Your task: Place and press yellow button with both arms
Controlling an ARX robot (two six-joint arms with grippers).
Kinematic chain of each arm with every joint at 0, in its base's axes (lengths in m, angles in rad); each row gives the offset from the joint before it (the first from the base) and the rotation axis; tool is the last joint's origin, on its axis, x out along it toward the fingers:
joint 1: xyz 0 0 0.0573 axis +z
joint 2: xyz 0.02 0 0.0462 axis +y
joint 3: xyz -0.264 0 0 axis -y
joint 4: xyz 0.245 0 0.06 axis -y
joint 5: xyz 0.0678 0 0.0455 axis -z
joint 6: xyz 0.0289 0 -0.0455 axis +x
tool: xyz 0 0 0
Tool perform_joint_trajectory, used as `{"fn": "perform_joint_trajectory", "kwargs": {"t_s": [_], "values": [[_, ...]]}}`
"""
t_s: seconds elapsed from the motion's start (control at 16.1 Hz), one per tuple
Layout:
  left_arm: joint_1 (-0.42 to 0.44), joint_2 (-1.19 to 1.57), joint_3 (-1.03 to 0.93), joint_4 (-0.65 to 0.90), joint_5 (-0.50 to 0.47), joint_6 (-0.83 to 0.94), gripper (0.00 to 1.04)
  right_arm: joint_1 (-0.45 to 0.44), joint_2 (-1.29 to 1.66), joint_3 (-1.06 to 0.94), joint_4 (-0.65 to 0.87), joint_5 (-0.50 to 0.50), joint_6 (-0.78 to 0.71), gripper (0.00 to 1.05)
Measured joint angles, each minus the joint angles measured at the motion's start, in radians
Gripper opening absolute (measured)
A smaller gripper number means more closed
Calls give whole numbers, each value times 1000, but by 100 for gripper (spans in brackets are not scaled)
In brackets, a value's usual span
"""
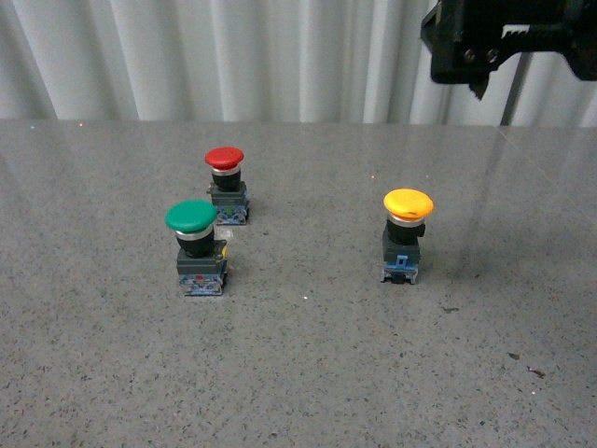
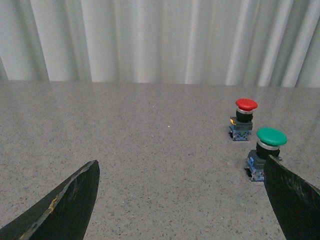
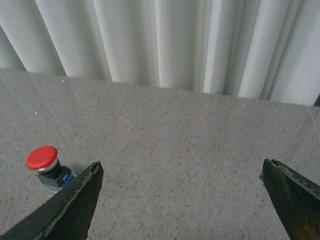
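Front view: finds the yellow button (image 1: 408,233) upright on the speckled grey table (image 1: 308,373), a little toward 3 o'clock from the scene's middle, standing alone with nothing touching it. Places the green button (image 1: 198,245) well apart from it at 9 o'clock, also upright, and the red button (image 1: 226,182) near the green one at about 1 o'clock, not touching it. Shows a pale pleated curtain (image 1: 233,56) behind the table's far edge. Catches part of the right arm (image 1: 485,42) at about 1 o'clock from the yellow button, high above the table: a black housing with a toothed edge, clear of every button.

Left wrist view: shows the left gripper (image 2: 181,160) spread wide, its two dark fingers (image 2: 65,205) far apart with bare table between them, gripping nothing. Puts the green button right by one fingertip, its base partly hidden behind that finger; cannot tell whether the two touch. Sets the red button a little beyond the green one.

Right wrist view: shows the right gripper (image 3: 181,163) spread equally wide above the table and empty. Has the red button close to one fingertip, its base partly covered by that finger.
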Motion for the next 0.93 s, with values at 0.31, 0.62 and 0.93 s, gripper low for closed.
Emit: {"fn": "perform_joint_trajectory", "kwargs": {"t_s": [0.31, 0.62, 0.93], "values": [[0, 0, 0, 0, 0, 0, 98, 53, 64, 2, -51, 37, 0, 47], [0, 0, 0, 0, 0, 0, 98, 85, 90, 2, -85, 39, 5, 2], [0, 0, 0, 0, 0, 0, 98, 103, 97, -15, -93, 33, 13, 2]]}}
